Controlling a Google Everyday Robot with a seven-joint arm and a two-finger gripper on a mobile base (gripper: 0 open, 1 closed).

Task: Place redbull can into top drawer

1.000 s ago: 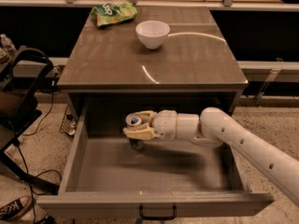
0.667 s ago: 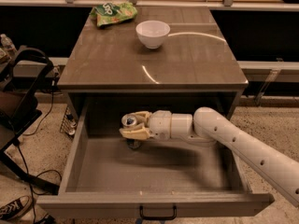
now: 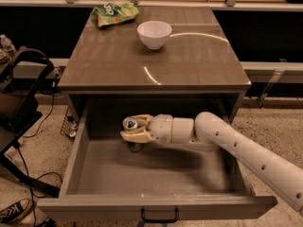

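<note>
The gripper, reaching in from the right of the frame, has slid a little further left over the last second and now sits mid-left inside the open top drawer. Its fingers are opening round the redbull can, which stands upright, low over the drawer floor; whether it touches I can't tell. To my eye only the release is left to finish. The white bowl and green snack bag sit on the cabinet top.
</note>
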